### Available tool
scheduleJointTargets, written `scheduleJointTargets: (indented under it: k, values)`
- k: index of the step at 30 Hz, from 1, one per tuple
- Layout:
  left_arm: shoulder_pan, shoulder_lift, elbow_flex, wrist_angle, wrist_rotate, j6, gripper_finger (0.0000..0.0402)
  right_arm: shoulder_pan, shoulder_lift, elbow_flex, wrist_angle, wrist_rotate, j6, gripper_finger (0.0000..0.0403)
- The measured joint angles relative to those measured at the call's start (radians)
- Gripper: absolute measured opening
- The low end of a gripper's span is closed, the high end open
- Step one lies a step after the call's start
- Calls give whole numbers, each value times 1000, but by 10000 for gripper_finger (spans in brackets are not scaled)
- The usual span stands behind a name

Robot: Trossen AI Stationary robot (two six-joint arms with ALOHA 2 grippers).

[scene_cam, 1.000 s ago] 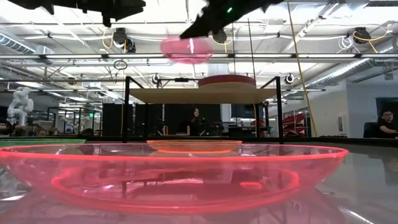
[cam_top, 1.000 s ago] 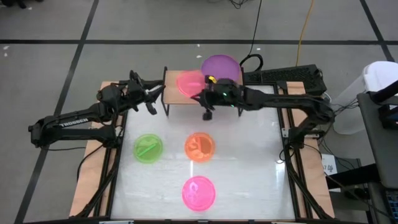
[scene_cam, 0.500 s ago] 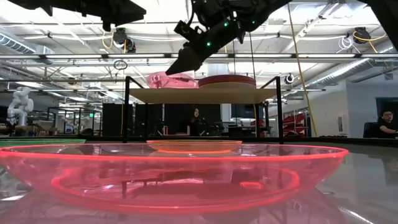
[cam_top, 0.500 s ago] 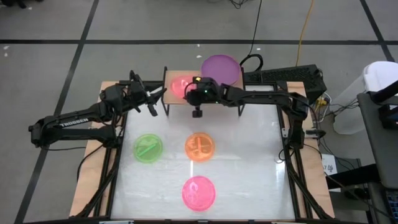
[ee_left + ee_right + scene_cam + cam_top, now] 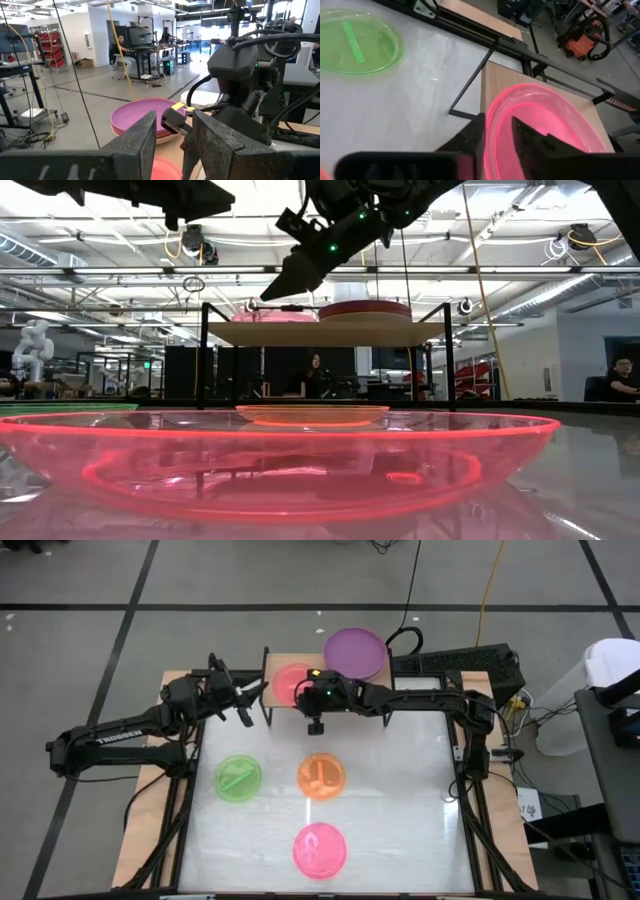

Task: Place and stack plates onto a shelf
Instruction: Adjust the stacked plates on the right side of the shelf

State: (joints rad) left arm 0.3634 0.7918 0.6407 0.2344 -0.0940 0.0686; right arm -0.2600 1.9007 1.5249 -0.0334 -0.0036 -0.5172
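A small clear pink plate (image 5: 290,682) lies flat on the left half of the light-wood shelf (image 5: 278,700); it also shows in the right wrist view (image 5: 540,110). A stack topped by a purple plate (image 5: 355,650) sits on the shelf's right half. My right gripper (image 5: 498,120) is slightly open over the pink plate's right edge, one finger inside the rim and one outside. My left gripper (image 5: 252,702) is open and empty, level with the shelf's left end. My right gripper straddles the pink plate's rim (image 5: 488,126) at the plate's right edge, slanting down from the table's right. A gap shows between the inner finger (image 5: 530,137) and the wall. I cannot tell whether the outer finger (image 5: 472,135) touches. The plate rests on the shelf board.
A green plate (image 5: 238,780), an orange plate (image 5: 321,776) and a second pink plate (image 5: 319,849) lie on the white tabletop in front of the shelf. The shelf's thin black legs (image 5: 472,82) stand near my right gripper. People sit in the room beyond.
My right gripper has carried the pink plate from above the shelf toward the table's left and down. The plate was clear of the board, then tilted against it, and now lies flat on the shelf's left half. The gripper has hardly moved in the last half second.
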Motion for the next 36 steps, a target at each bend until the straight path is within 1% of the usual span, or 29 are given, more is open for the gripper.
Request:
scheduleJointTargets:
  k: [3, 6, 8, 10, 12, 15, 17, 19, 22, 26, 30, 33, 36]
  values:
    - [0, 0, 0, 0, 0, -3, 133, 2, -9, 0, -9, 9, 8, 115]
    - [0, 0, 0, -5, 1, -18, 133, 13, -62, -2, -39, 104, -18, 136]
    - [0, 0, 0, -18, 2, -18, 133, 18, -124, -2, -86, 181, -36, 141]
    - [-1, 0, 0, -25, 3, -19, 133, 10, -183, 0, -96, 247, -37, 143]
    - [-1, 0, 0, -22, 3, -16, 133, -21, -247, 0, -130, 288, -23, 139]
    - [-4, 0, -1, -4, 4, -18, 133, -118, -326, 1, -177, 276, 72, 126]
    - [-6, 0, -1, 10, 9, -27, 133, -195, -364, 2, -265, 212, 154, 114]
    - [-6, -1, -1, 11, 20, -28, 133, -263, -379, 15, -351, 153, 198, 100]
    - [-6, 0, -1, 10, 23, -28, 133, -327, -373, 69, -472, 131, 216, 81]
    - [-6, 0, -1, 10, 23, -30, 133, -370, -349, 134, -598, 129, 211, 67]
    - [-6, 0, -1, 10, 23, -30, 133, -390, -309, 138, -731, 104, 205, 64]
    - [-6, 0, -1, 10, 23, -33, 133, -394, -264, 138, -791, 103, 186, 63]
    - [-6, 0, -1, 10, 24, -39, 133, -394, -217, 138, -787, 104, 184, 63]
